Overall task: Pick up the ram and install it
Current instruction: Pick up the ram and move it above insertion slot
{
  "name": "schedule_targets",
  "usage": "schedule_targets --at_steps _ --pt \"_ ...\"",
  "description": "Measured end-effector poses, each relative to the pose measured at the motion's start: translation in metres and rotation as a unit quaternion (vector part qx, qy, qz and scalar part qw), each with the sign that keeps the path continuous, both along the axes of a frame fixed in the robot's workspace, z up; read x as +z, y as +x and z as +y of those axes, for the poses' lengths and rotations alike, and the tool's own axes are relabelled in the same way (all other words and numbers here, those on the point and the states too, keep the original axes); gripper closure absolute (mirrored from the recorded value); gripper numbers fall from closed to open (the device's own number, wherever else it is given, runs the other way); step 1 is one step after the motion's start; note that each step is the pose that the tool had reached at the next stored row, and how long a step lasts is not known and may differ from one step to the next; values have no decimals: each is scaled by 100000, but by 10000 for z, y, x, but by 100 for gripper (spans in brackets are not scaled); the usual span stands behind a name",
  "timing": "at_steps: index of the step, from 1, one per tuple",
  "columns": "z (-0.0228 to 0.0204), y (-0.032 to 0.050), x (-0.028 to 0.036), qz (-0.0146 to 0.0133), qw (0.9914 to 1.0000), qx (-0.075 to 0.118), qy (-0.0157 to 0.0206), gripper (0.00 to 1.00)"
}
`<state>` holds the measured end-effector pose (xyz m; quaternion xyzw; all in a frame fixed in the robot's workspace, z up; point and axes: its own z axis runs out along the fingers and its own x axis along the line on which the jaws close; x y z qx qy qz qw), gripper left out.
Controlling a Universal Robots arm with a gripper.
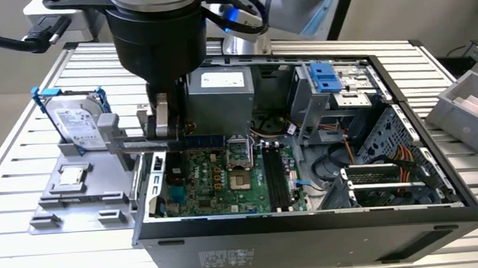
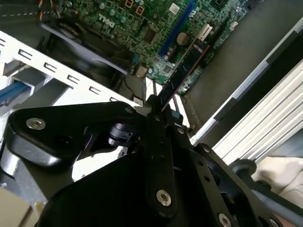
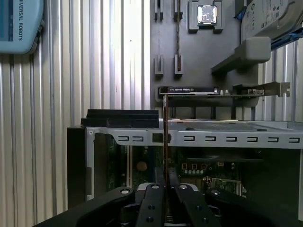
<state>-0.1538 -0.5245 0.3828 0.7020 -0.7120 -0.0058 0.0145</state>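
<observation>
Gripper (image 1: 167,136) fingers pinch the ram (image 1: 202,140) near its middle, holding it on edge above the green motherboard (image 1: 225,178) just inside the open computer case (image 1: 309,219). Behind stands a white-labelled power supply (image 1: 220,89). Outside, toward the exterior view's left, stands a labelled hard drive (image 1: 79,124).

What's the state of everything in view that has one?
ram: held in the gripper above the open case, not in a slot.
gripper: shut on the ram.
case: open, side panel off.
hard drive: upright on the grey fixture, outside the case.
chip: flat in that fixture.
long black slots: empty.
</observation>
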Motion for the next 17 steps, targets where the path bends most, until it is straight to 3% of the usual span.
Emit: schedule_targets --at_steps 17 --pt "0 285 0 0 100000 -1 6 100"
